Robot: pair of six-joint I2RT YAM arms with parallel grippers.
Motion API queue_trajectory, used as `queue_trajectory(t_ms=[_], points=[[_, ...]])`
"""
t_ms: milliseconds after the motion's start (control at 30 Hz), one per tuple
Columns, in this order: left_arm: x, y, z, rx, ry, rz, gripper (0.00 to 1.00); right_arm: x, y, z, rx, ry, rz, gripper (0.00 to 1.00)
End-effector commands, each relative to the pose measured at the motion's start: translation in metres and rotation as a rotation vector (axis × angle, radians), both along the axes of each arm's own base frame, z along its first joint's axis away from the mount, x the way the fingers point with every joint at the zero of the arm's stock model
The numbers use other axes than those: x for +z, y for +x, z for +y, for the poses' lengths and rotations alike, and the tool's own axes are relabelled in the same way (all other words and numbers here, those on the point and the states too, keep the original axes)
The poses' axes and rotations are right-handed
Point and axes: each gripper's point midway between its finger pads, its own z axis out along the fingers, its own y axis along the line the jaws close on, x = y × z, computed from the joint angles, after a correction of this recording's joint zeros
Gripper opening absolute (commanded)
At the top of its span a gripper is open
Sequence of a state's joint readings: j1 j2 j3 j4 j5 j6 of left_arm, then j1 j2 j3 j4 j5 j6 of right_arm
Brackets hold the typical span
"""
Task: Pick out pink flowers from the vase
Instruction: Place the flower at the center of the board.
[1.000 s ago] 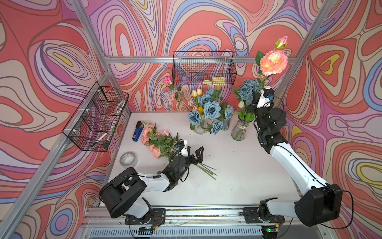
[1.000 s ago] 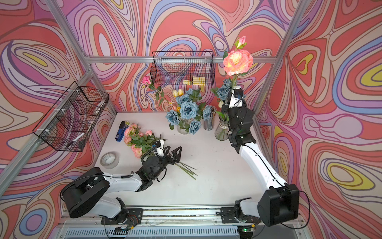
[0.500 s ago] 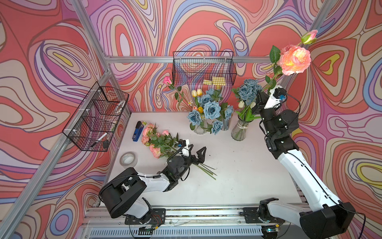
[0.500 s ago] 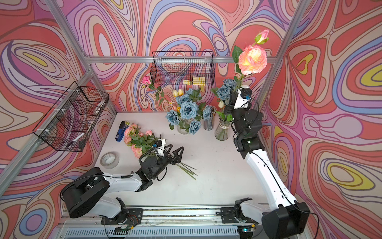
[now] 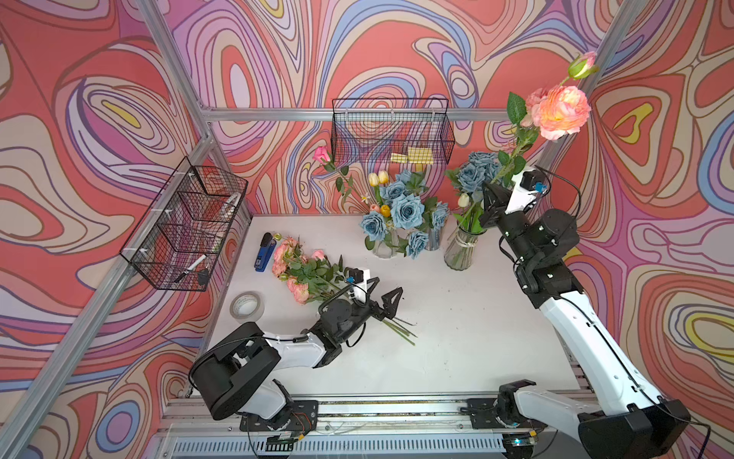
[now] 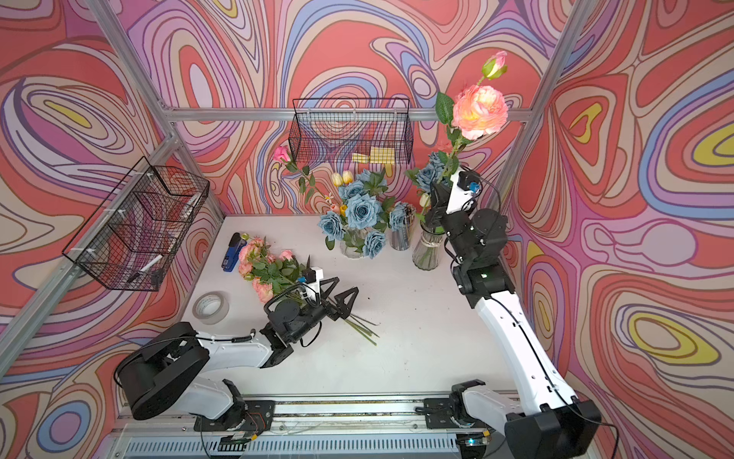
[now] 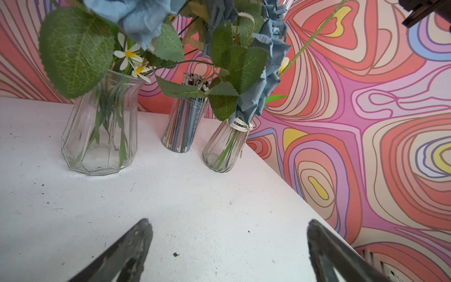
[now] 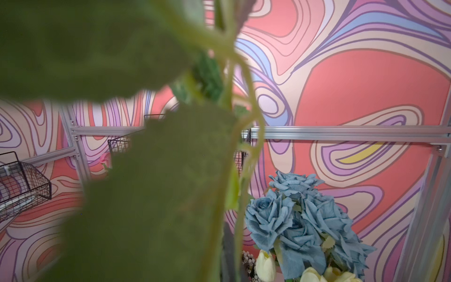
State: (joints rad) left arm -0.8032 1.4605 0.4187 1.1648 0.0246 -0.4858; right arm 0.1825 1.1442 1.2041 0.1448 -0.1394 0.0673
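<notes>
While the right claw (image 5: 493,188) clamps the stem of 1 pink flower (image 5: 560,113) above the vase (image 5: 460,250) at the desk's (image 5: 456,349) back right corner, the left claw (image 5: 386,287) gapes empty beside the pink pile (image 5: 296,266) near the left edge.

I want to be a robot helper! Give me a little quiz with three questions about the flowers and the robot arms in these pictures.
1. True or false: the right gripper is shut on the stem of the big pink flower.
2. Pick one: where do the picked-out pink flowers lie?
A) in a wire basket
B) on the table, beside the blue stapler
C) in a glass vase
3. Fill the gap: the left gripper is ____ and holds nothing.

Key: 1 true; 2 B; 3 open.
</notes>
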Motion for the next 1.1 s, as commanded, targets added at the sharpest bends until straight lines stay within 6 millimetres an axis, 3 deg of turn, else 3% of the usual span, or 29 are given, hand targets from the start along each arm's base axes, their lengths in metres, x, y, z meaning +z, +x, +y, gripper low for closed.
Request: queue_trajectory(t_ms=[0,367,667,733,933,1067], points=[[0.031,-0.005,-0.003,-0.042,-0.047,-0.094,1.0,0.009,-0.018,0.014,0.117,0.017,0.017,0.0],[0.044,-0.009,-0.01,-0.107,-0.052,-0.121,1.0,-0.011,-0.038,0.054,0.391,0.023,0.14,0.0],[0.057,-0.024,-0.024,-0.288,-0.084,-0.127,0.99,-0.031,-0.054,0.082,0.613,0.03,0.25,0.0],[0.076,-0.027,-0.03,-0.343,-0.102,-0.157,0.98,-0.035,-0.059,0.088,0.665,0.039,0.274,0.0],[0.09,-0.042,-0.044,-0.491,-0.081,-0.162,0.97,-0.043,-0.07,0.097,0.769,0.071,0.311,0.0],[0.097,-0.042,-0.053,-0.535,-0.076,-0.15,0.97,-0.052,-0.075,0.101,0.826,0.117,0.331,0.0]])
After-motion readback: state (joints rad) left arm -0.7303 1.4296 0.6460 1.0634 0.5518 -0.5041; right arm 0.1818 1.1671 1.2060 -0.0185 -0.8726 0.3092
